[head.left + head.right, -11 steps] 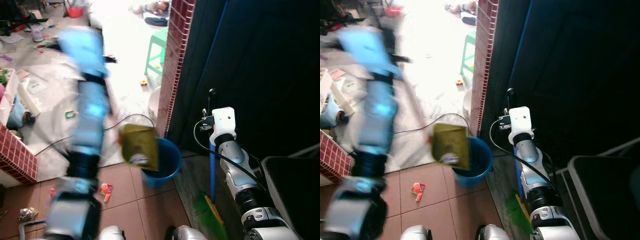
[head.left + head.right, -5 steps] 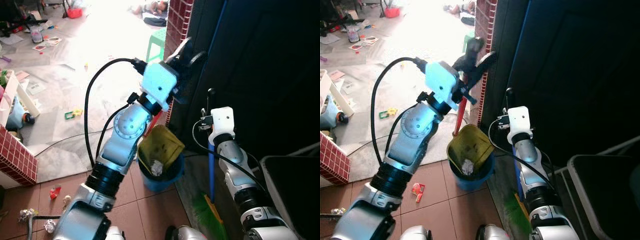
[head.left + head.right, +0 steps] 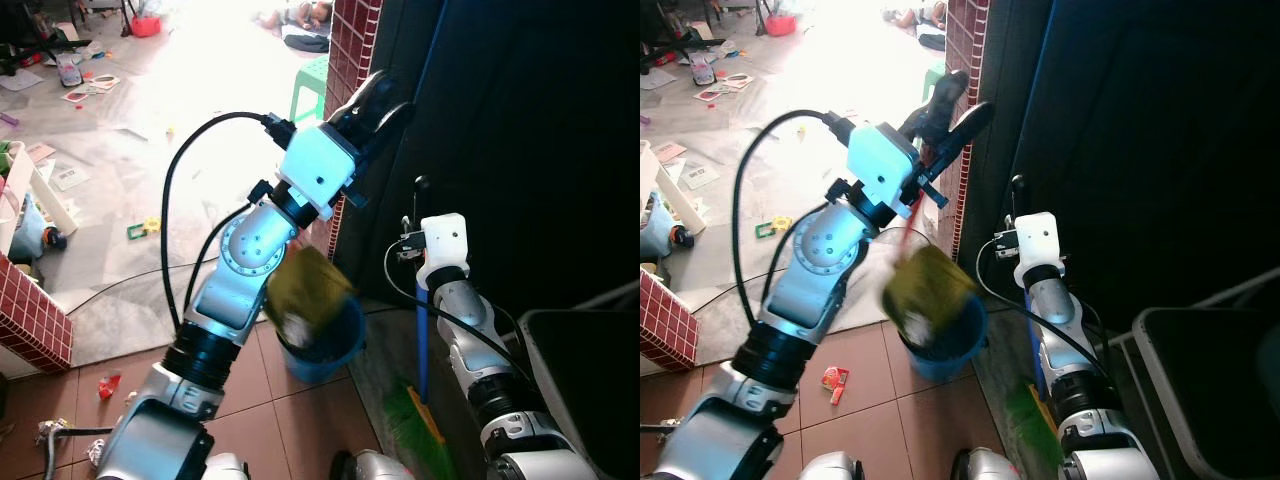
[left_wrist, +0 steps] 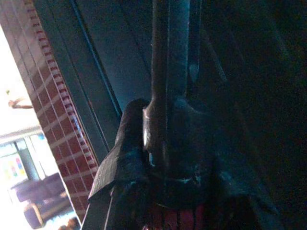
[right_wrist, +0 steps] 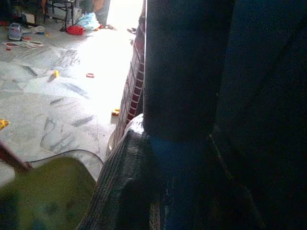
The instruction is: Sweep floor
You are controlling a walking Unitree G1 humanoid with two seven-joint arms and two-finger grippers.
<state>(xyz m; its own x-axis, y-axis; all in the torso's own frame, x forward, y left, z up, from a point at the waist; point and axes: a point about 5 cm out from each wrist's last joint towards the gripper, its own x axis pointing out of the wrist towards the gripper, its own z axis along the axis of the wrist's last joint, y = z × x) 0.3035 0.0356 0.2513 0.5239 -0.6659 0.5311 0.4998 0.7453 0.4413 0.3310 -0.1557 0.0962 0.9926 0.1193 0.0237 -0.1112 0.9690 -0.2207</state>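
My left gripper point(image 3: 376, 98) is raised high by the brick pillar and is shut on the dark-topped red handle point(image 4: 165, 72) of a yellow-green dustpan point(image 3: 306, 293). The dustpan hangs blurred and tilted over a blue bucket point(image 3: 335, 352), with a white scrap at its lower lip. My right gripper point(image 3: 424, 192) is shut on the blue broom handle point(image 3: 424, 335), which stands upright against the dark wall. The broom's green bristles point(image 3: 413, 420) rest on the floor beside the bucket. In the right wrist view the handle point(image 5: 182, 72) runs up between my fingers point(image 5: 120, 187).
A red brick pillar point(image 3: 352, 40) stands behind the bucket, and a low brick wall point(image 3: 35, 322) is at the left. Litter lies on the tiles: a red wrapper point(image 3: 108, 385) and crumpled paper point(image 3: 50, 432). A black cable point(image 3: 110, 285), a green stool point(image 3: 312, 85) and a dark bin point(image 3: 585, 385) are near.
My left arm swung from the left to above the bucket, bringing the dustpan over it. Since half a second ago the dustpan has tipped and shifted slightly left. The right arm has not moved.
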